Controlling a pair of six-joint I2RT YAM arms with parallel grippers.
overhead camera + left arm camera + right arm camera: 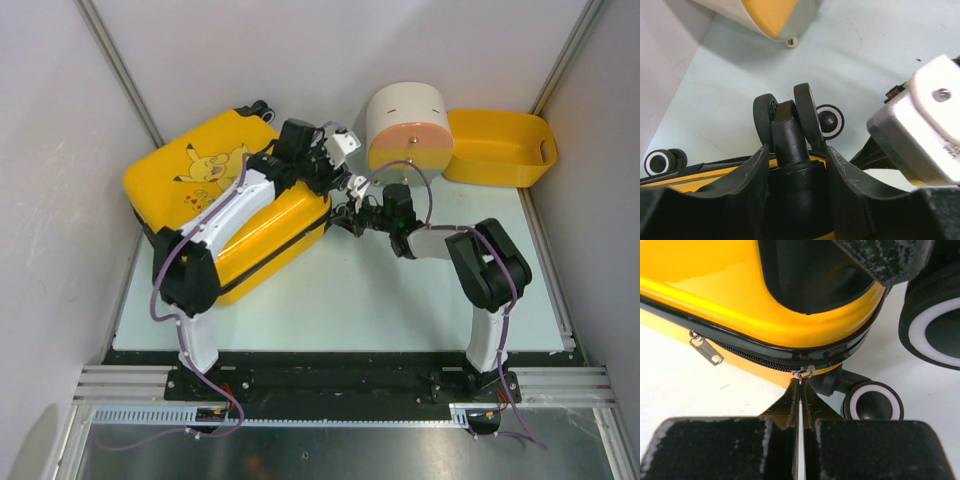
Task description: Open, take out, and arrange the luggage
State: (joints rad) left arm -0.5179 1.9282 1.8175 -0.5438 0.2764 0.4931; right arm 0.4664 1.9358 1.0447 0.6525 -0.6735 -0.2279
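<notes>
White-and-black left arm (228, 212), right arm (490, 335); purple cables (153, 295); black-padded left claw (795, 170), right claw (800, 400).

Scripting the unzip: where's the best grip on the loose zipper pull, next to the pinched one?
Pinch the loose pull by its flat tab, coming low from the table side, as the right gripper does on the other pull. It hangs below the zipper, against the shell, so one jaw has to get in behind it.
</notes>
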